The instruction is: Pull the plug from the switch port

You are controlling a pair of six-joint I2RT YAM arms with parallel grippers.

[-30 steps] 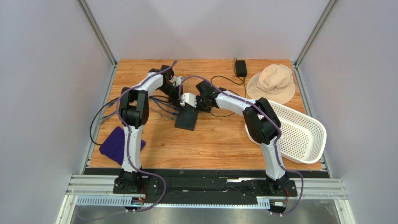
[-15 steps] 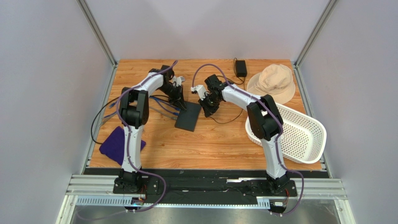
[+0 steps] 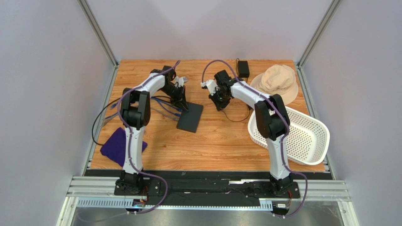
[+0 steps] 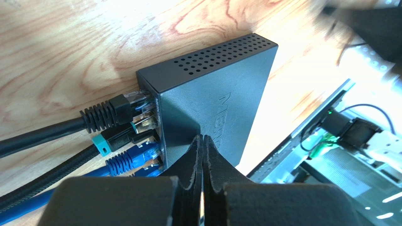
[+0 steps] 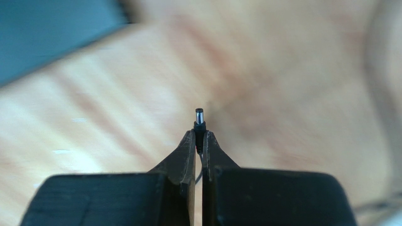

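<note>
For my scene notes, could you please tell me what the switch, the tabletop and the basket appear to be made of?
Switch: painted metal or hard plastic, hard to tell which; matte black, with flat faces, crisp edges and punched vent holes.
Tabletop: wood or wood-look laminate; smooth with a slight sheen, showing grain lines and glare.
Basket: probably moulded plastic; white, with stiff perforated walls.

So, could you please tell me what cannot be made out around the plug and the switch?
Right wrist: background behind the plug blurred; its cable mostly hidden by the right gripper.
Left wrist: left gripper covers lowest sockets on the switch.
Top: sockets too small to see.
</note>
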